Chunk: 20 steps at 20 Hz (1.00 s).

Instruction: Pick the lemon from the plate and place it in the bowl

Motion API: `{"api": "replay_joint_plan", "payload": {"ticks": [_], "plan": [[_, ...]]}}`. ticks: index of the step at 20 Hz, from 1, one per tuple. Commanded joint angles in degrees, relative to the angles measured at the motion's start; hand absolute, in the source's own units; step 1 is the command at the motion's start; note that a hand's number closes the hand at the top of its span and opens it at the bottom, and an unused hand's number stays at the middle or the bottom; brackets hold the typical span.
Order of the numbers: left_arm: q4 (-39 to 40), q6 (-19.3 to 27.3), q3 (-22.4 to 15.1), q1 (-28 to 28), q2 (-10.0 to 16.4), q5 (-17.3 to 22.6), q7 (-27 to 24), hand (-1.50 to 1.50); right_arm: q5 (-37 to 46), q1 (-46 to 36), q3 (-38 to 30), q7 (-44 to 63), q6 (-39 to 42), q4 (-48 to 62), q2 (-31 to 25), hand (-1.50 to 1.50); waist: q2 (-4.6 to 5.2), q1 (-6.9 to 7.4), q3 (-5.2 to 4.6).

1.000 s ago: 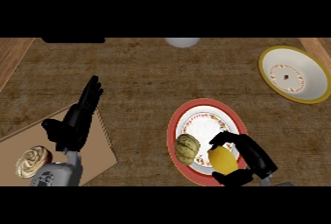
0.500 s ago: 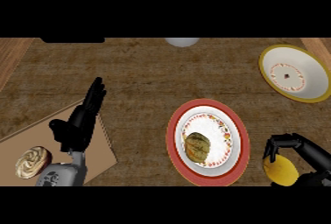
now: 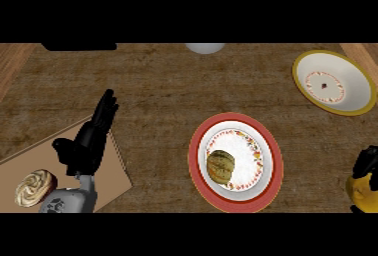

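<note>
Head view places the yellow lemon (image 3: 360,195) at the right edge, off the red-rimmed white plate (image 3: 194,162), with the black right hand (image 3: 367,161) curled over it and apparently holding it. Pick-up is judged done; the carry to the yellow-rimmed white bowl (image 3: 351,70) remains. Both are partly cut off by the edge; the left hand (image 3: 88,142) rests open over a tan board (image 3: 114,175).
</note>
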Motion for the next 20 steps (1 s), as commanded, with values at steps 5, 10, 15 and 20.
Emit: {"api": "replay_joint_plan", "payload": {"ticks": [5, 10, 15, 20], "plan": [[-0.3, 0.1, -1.6, 1.5, -1.4, -1.2, -1.2, 0.00, -9.9, -3.0, -11.7, 18.6, 0.8, -12.8, -4.8, 1.50, 0.14, 0.72, -0.03], [-4.0, -3.8, 0.7, 1.5, 2.4, 1.6, 2.8, 0.00, -14.9, -10.0, -12.4, 34.6, -1.5, -17.3, -5.9, 1.50, 0.10, 1.22, -0.01], [1.8, -0.4, -0.2, -1.7, -1.6, -0.8, -1.4, 0.00, -14.2, -23.2, -12.2, 39.6, -3.4, -5.7, -9.1, 1.50, 0.39, 1.85, 0.00], [5.0, -2.8, 2.8, -2.7, 0.7, 0.6, -3.1, 0.00, -6.8, -28.3, -8.6, 35.9, -2.5, 3.2, -7.5, 1.50, 0.38, 1.51, 0.03]]}}
